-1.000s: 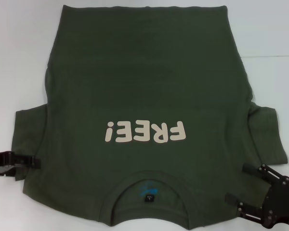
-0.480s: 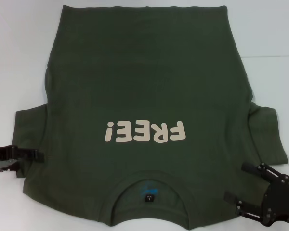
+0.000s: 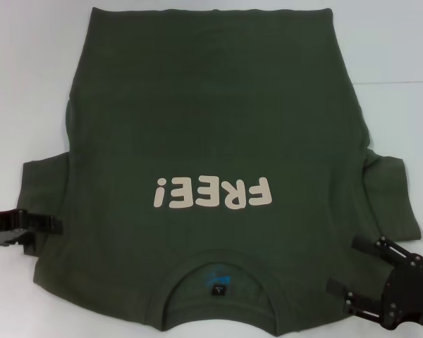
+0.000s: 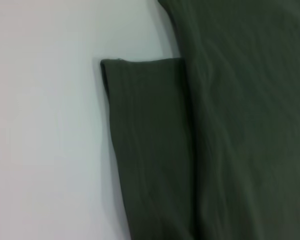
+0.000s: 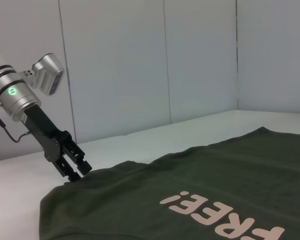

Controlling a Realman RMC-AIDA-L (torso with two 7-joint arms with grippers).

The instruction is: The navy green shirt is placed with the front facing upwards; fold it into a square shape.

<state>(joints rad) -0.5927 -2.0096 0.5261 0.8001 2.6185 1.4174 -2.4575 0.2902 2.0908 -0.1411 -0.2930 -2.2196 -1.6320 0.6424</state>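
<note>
Fingers of left gripper [image 3: 46, 227] still wide apart at edge of left sleeve, just starting to close. Right gripper [image 3: 352, 271] fingers spread, low beside right shoulder, not gripping. Dark green shirt [image 3: 211, 127] lies flat on white table [image 3: 28, 84], front up, collar toward robot, hem far. No fold made yet; sleeves out, whole job left. Cotton matte, soft, faint ribbing on sleeve; cream "FREE!" lettering [image 3: 213, 193] smooth.
</note>
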